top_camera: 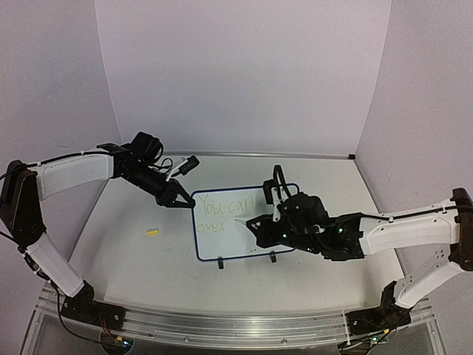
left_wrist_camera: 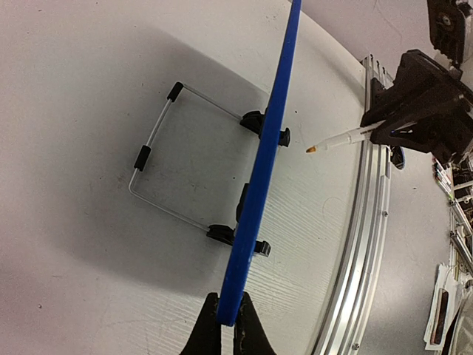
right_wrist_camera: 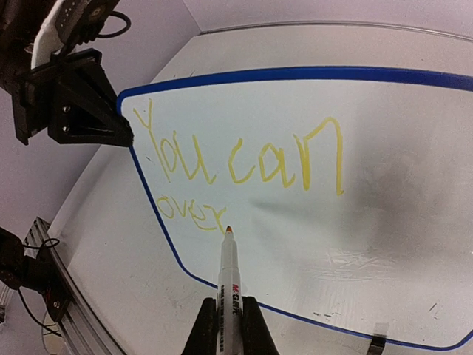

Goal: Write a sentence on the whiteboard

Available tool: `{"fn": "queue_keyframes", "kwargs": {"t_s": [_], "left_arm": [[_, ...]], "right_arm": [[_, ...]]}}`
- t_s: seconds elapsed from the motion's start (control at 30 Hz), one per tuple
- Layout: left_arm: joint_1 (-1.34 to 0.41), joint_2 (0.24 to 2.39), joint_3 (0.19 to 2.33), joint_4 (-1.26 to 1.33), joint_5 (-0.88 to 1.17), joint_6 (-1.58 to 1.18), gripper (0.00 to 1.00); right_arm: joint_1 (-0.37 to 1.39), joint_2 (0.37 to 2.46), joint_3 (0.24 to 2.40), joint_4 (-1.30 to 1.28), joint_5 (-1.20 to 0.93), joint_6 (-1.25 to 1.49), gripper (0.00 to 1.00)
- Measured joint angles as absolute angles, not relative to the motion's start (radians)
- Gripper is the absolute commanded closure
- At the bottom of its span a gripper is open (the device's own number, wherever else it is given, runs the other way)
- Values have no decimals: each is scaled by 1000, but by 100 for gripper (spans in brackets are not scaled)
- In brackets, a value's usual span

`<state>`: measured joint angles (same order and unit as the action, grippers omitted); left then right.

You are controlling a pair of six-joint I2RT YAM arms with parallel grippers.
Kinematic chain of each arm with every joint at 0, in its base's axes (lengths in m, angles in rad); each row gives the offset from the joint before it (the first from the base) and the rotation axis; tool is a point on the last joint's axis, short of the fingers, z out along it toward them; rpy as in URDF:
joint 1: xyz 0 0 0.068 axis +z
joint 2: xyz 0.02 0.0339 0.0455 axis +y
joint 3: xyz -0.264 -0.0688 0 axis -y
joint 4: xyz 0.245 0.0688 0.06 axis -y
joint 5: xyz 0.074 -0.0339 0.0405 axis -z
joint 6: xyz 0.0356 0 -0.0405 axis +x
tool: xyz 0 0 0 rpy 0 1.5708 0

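Mid-writing: sentence [right_wrist_camera: 244, 159] reads "You can over"; whiteboard [top_camera: 247, 242] at desk [top_camera: 148, 274] centre, left tool [left_wrist_camera: 226, 314] pinching its 10 o'clock corner; right tool [right_wrist_camera: 226, 314] pinching marker [right_wrist_camera: 228, 270], tip after "over"; next: add "come" toward 3 o'clock.

From above, my right end effector [top_camera: 259, 224] and wrist cover the right part of the whiteboard [top_camera: 222, 248]. My left wrist camera sees that board only edge-on, its face unseen and its far end cut off at the top. The yellow bit [top_camera: 152, 232] on the tabletop [top_camera: 133, 259] is too small to name. The marker's [right_wrist_camera: 228, 270] lower barrel is buried in my right grip.
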<state>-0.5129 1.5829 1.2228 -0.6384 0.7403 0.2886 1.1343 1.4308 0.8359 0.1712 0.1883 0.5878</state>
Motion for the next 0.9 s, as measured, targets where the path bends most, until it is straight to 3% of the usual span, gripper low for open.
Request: {"fn": "queue_keyframes", "kwargs": {"t_s": [0.9], "left_arm": [[-513,1583,1223,-638,739,288,100]], "right_arm": [[1107,1541,853,225,151,619,100]]}}
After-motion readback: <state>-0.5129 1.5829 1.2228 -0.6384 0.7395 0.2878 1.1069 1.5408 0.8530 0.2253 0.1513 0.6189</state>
